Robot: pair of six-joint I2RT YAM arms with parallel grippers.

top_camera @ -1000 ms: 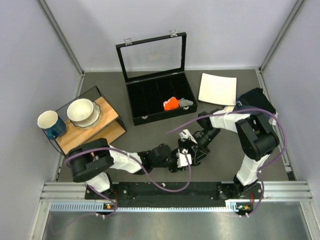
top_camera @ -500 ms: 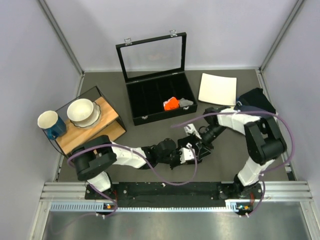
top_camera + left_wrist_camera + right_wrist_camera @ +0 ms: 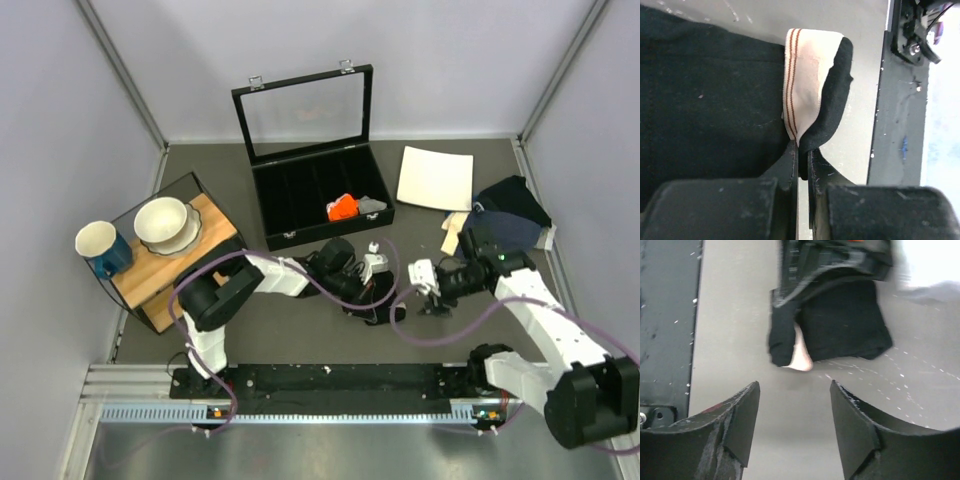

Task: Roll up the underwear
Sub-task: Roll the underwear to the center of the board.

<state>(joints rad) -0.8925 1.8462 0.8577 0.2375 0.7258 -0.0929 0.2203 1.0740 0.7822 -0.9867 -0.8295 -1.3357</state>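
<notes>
Left jaws pinch the underwear (image 3: 715, 100) near the black case (image 3: 312, 232).

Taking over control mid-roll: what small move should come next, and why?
Probably carry the left claw, shut on the folded corner of the waistband, over the flat black underwear to build the roll. The right claw hangs open and empty, short of the cloth, so only the left has a grip.
</notes>
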